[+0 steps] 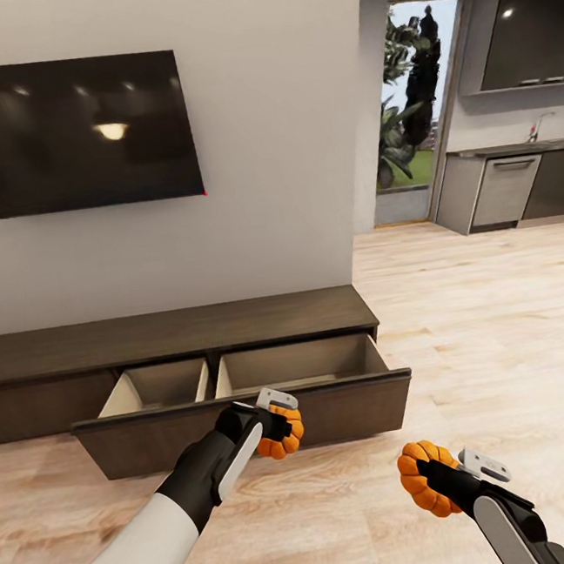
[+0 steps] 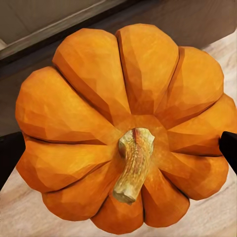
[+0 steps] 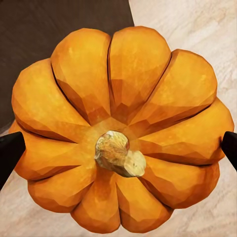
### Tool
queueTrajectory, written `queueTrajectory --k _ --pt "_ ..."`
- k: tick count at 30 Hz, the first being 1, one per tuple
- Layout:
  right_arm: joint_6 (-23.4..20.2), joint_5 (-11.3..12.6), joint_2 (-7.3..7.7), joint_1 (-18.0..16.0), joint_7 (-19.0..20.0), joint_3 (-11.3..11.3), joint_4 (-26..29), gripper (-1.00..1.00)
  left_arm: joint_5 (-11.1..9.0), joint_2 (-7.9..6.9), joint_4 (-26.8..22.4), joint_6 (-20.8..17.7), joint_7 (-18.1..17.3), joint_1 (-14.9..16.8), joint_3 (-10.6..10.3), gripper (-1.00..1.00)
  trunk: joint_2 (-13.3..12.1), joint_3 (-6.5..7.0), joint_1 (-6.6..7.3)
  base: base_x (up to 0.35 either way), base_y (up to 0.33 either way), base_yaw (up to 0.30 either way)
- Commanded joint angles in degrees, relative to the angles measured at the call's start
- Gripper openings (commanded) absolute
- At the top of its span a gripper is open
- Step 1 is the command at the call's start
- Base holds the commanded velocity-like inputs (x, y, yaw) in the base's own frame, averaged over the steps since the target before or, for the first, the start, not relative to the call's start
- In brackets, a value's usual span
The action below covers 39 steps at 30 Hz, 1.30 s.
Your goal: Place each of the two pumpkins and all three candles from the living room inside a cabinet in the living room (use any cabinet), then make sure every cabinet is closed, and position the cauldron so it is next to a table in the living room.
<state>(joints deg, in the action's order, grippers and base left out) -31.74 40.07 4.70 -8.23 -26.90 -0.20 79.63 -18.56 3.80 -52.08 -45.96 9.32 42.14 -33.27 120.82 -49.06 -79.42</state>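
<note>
Pumpkins, both squat, ribbed and orange, are off the floor, one in each claw. Furthest left hangs a black wall television (image 1: pixel 81 134) over the long, low, dark brown wooden cabinet (image 1: pixel 174 334), whose pale-lined drawer (image 1: pixel 244 409) stands pulled out to receive them. The left gripper (image 1: pixel 276 423) is clamped on the first pumpkin (image 1: pixel 280 435) just before the drawer front, stem towards the wrist. Further right, the right gripper (image 1: pixel 444 474) pinches the second pumpkin (image 1: pixel 423 478) over the pale plank floor (image 1: pixel 498 336), well short of the drawer. I'd guess both grips hold firm, though the fingertips barely show.
</note>
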Motion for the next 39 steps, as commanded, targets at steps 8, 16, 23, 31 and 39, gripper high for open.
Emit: queueTrajectory --k 8,16,23,31,39 --pt "-0.11 0.61 0.01 -0.03 -0.43 0.02 0.09 -1.0 -0.52 0.05 -0.04 -0.18 0.52 0.04 -0.12 -1.0 0.03 -0.06 0.01 0.012 -0.012 0.0" --pt "-0.14 0.55 0.01 -0.03 -0.43 0.02 0.09 -1.0 -0.51 0.03 -0.04 -0.1 0.52 0.05 -0.12 -1.0 0.03 -0.06 0.01 0.106 -0.151 0.0" --pt "-0.15 0.54 0.07 -0.03 -0.08 0.04 0.09 -1.0 -0.51 -0.02 -0.02 -0.09 0.52 0.05 -0.12 -1.0 0.03 -0.06 0.01 0.049 -0.071 0.001" --pt "-0.16 0.48 0.05 -0.03 0.25 0.03 0.09 -1.0 -0.35 -0.02 0.04 0.05 0.52 0.05 -0.12 -1.0 0.03 -0.06 0.01 0.211 0.099 0.068" --pt "-0.16 0.45 0.08 -0.03 0.27 0.02 0.09 -1.0 -0.41 0.01 0.05 0.13 0.56 0.02 -0.12 -1.0 0.03 -0.06 0.01 0.222 0.039 0.081"
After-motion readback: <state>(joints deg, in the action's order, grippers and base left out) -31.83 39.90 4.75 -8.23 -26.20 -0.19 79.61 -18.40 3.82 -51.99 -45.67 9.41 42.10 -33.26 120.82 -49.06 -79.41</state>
